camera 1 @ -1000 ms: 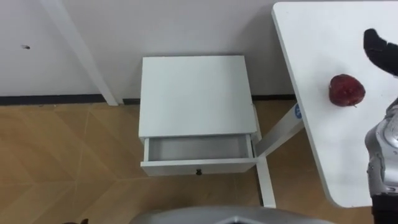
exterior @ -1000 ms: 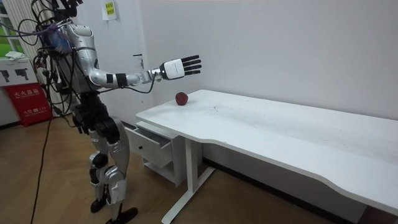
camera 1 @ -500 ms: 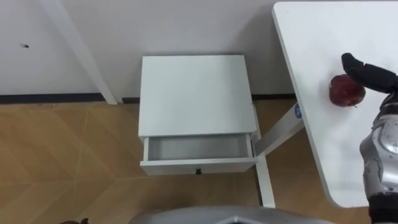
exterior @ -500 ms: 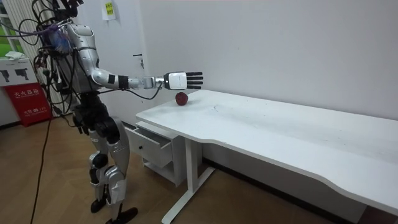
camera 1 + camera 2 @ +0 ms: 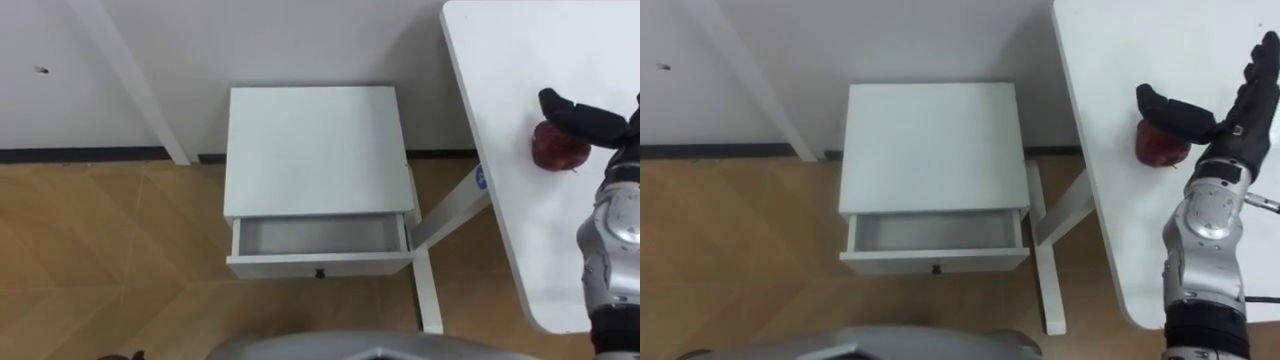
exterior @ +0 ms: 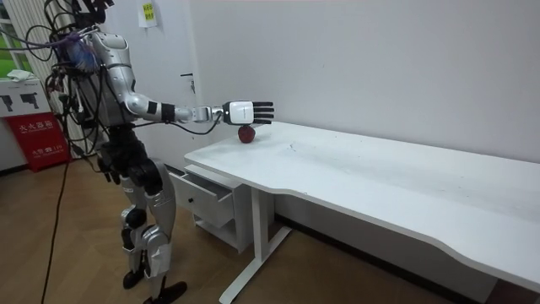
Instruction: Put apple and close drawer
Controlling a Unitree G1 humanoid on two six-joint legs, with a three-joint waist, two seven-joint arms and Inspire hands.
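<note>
A dark red apple (image 5: 556, 150) (image 5: 1155, 148) lies near the left end of the white table (image 5: 520, 60). My right hand (image 5: 590, 122) (image 5: 1230, 120) hovers open just over the apple (image 6: 245, 134), fingers straight and thumb reaching across its top; I cannot tell if it touches. The small white cabinet (image 5: 315, 150) stands left of the table, and its top drawer (image 5: 318, 238) is pulled out and holds nothing. In the room view I stand by the cabinet with my right hand (image 6: 245, 111) stretched out and my left hand (image 6: 110, 171) hanging low at my side.
The table's white leg and foot (image 5: 430, 290) stand right beside the cabinet's right side. A slanted white post (image 5: 130, 90) runs down to the wood floor left of the cabinet. A red sign (image 6: 34, 135) stands behind me.
My right hand has come down from high above the table, so it now sits just over the apple. The apple and drawer have not moved.
</note>
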